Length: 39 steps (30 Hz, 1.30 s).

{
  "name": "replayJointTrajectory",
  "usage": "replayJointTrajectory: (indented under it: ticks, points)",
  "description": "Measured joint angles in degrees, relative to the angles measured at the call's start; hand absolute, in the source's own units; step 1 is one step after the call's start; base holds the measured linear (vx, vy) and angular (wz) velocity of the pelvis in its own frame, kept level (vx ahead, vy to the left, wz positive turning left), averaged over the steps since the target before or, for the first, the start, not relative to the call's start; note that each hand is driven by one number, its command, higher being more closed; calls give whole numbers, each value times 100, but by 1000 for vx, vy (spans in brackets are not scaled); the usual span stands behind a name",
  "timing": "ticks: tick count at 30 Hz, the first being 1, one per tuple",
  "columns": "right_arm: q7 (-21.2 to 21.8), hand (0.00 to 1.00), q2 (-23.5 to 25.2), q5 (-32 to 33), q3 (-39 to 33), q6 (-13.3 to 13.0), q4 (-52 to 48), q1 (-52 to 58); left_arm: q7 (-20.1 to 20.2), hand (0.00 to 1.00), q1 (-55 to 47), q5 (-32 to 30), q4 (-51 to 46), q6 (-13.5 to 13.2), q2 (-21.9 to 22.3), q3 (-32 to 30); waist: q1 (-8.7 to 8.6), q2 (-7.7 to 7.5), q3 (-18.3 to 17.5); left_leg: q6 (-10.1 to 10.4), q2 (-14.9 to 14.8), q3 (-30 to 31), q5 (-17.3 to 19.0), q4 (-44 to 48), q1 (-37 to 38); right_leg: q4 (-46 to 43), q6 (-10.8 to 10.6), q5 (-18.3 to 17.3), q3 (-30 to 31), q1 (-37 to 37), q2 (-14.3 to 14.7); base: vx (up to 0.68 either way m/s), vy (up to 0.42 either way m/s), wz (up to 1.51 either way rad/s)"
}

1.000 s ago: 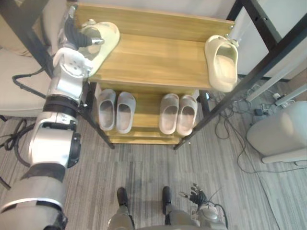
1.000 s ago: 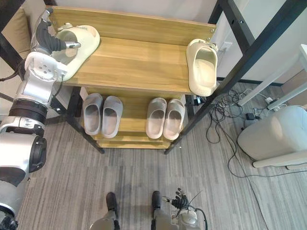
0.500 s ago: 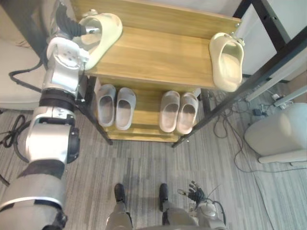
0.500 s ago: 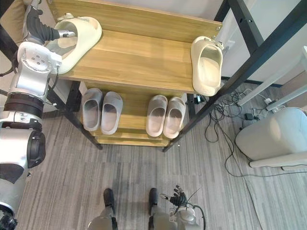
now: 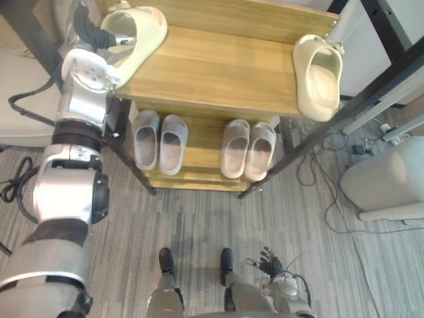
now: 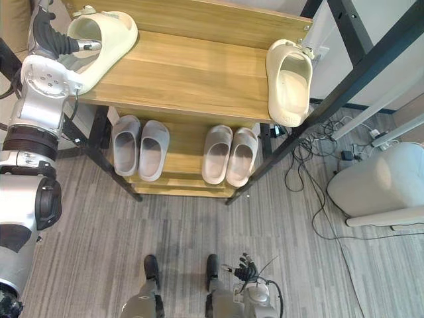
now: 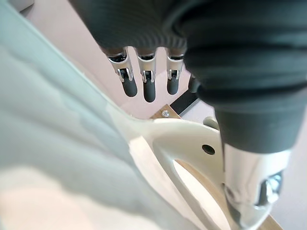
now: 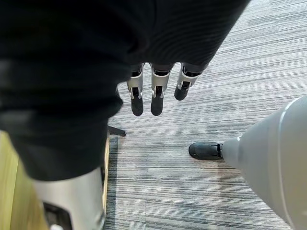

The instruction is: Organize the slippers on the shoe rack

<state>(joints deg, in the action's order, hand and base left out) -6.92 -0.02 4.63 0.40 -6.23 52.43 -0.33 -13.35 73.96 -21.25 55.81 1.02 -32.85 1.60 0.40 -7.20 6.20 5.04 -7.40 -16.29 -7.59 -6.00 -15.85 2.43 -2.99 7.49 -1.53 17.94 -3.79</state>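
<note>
We judge the cream slipper [image 5: 142, 33] at the left end of the top shelf [image 5: 212, 73] to be light, springy foam, best held by its upper, where our left hand [image 5: 98, 38] is open with the thumb inside the opening, while our right hand [image 5: 270, 262] hangs slack-fingered near the floor.

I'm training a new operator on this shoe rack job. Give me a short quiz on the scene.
1. How many grey slippers stand on the lower shelf?
2. True or false: the right hand holds a slipper.
3. Which hand is at the left cream slipper? A: left. B: right.
Key: 1 four; 2 false, it hangs low over the floor; 3 A, the left hand.
</note>
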Motion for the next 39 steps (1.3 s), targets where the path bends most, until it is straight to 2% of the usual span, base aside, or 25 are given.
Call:
replayJointTrajectory:
  ticks: [1,2,22,31,36,37,39]
  points:
    - [-1,0,0,0,0,0,0,-2,0,0,7,0,0,0,0,0,0,-2,8,-6,0,0,5,-1,0,0,0,0,0,0,0,10,31,-1]
    - [-4,0,-1,1,0,1,0,-16,0,100,62,0,0,8,-1,-1,1,-5,60,-22,-1,-6,10,-2,0,0,2,0,-5,3,0,6,37,-1]
    - [-39,0,2,51,-2,3,-4,-194,9,100,192,6,11,71,88,61,-8,-12,78,-29,32,-50,-40,3,-11,5,-18,14,42,43,-16,31,23,-1]
    - [-47,0,5,51,-35,21,-1,-195,2,100,187,13,24,75,455,208,-26,-3,89,-45,91,-43,-50,4,68,5,-26,19,54,-27,-46,0,0,0]
    - [-47,0,4,51,-39,29,22,-243,-48,100,179,69,-1,66,658,229,-23,49,244,-63,115,-39,-35,-2,186,17,-39,6,49,-157,-71,14,33,1]
    - [-47,0,5,51,-39,36,31,-244,-54,0,176,101,-2,59,689,232,-23,64,254,-66,121,-37,-37,-3,188,16,-40,5,48,-159,-77,34,51,1]
    - [-47,0,4,51,-44,54,45,-258,-105,0,166,124,-5,53,734,234,-25,90,271,-78,137,-33,-47,-2,192,15,-43,8,46,-166,-88,43,62,2]
